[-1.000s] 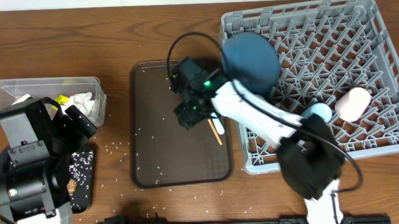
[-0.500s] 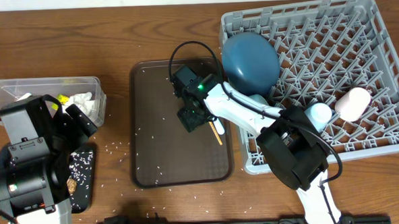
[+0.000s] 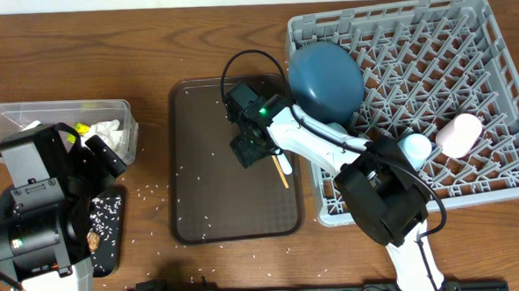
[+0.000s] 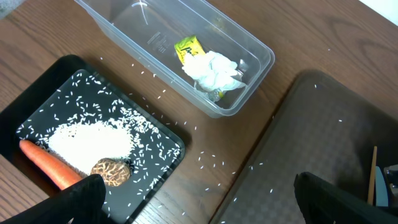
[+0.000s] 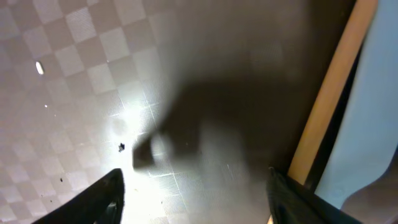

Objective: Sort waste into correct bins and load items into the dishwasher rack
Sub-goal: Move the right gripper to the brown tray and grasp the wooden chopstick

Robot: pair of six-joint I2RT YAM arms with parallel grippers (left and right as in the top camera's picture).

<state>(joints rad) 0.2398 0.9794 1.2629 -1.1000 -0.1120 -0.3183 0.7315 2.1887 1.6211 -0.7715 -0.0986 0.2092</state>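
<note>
My right gripper (image 3: pixel 247 151) is open and low over the dark brown serving tray (image 3: pixel 209 196), just left of the wooden chopstick (image 3: pixel 283 172) and pale blue spoon (image 3: pixel 286 161). In the right wrist view the chopstick (image 5: pixel 333 93) and spoon (image 5: pixel 379 99) lie right of my open gripper (image 5: pixel 196 199). My left gripper (image 3: pixel 109 159) is open and empty beside the clear box (image 3: pixel 30 112). The box (image 4: pixel 239 102) holds crumpled paper (image 4: pixel 214 70) and a yellow-green wrapper (image 4: pixel 188 46). The black tray (image 4: pixel 124 99) holds rice (image 4: pixel 90 140), a carrot (image 4: pixel 46 167) and a brown lump (image 4: pixel 111 171).
The grey rack (image 3: pixel 492 48) at the right holds the blue plate (image 3: pixel 325 79), the pink cup (image 3: pixel 459 135) and the light blue cup (image 3: pixel 415 146). Loose rice grains lie on the serving tray and on the table between the trays.
The right arm's elbow has shifted a little to the left. Its gripper stays open over the serving tray beside the chopstick. The left arm has not moved.
</note>
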